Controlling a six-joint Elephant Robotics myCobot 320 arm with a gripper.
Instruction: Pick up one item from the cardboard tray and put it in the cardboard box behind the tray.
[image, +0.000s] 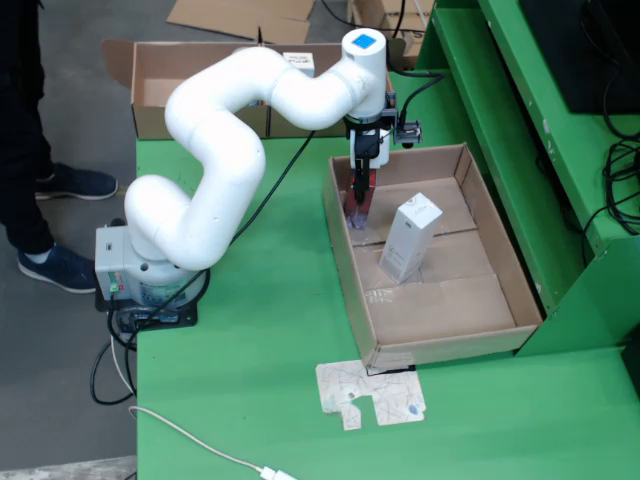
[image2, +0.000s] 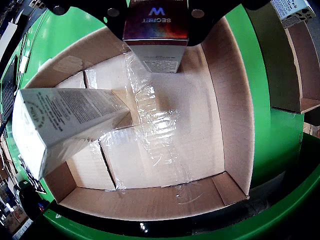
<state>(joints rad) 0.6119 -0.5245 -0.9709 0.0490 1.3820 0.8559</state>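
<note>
The jaws (image2: 156, 20) are clamped on a slim iridescent carton (image2: 156, 37), which hangs long axis vertical at the tray's 12 o'clock end in the fixed view; the white carton (image: 410, 238) stands well apart at 4 o'clock; the cardboard box (image: 160, 85) lies at 10 o'clock beyond the tray wall (image: 345, 255), so I judge a straight lift must clear that rim first

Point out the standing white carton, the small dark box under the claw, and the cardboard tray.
white carton (image: 409, 238), fixed view, middle of its front face.
small dark box (image2: 156, 36), claw camera view, its printed upper face.
cardboard tray (image: 349, 270), fixed view, its left wall.
</note>
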